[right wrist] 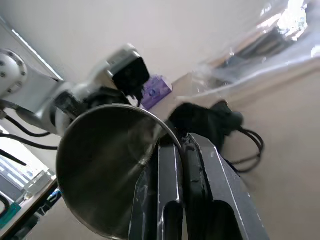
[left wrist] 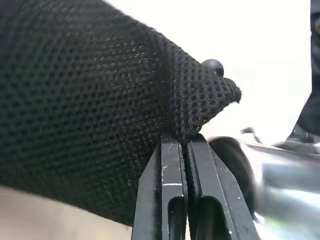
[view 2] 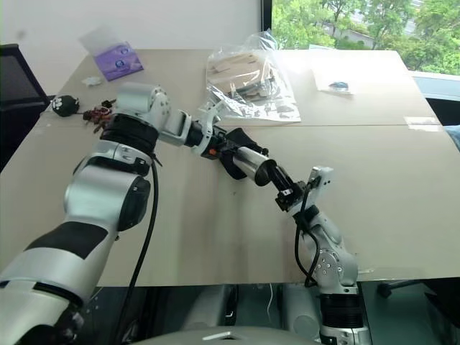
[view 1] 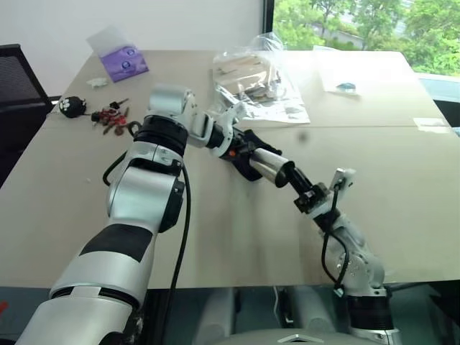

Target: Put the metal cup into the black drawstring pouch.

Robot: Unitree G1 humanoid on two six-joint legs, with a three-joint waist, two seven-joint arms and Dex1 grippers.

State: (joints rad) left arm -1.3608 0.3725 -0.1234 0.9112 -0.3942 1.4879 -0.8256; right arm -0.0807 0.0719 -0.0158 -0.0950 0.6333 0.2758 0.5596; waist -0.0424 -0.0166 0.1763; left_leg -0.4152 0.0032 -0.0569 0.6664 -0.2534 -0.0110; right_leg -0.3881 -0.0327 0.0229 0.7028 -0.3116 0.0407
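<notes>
The tan table (view 1: 402,187) bears a plastic bag (view 1: 262,83) (crinkled), purple packet (view 1: 124,62), keys (view 1: 109,118).

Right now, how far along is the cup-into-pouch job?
Done: both items are picked up. The left gripper pinches the black drawstring pouch by its fabric; the right gripper clamps the metal cup by its rim. In hand: cup held at the pouch. Left: getting it inside and releasing.

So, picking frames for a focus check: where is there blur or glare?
Left wrist view: metal cup blurred, background blown out white, black drawstring pouch mesh sharp. Right wrist view: plastic bag glares. Left eye view: window bright.
</notes>
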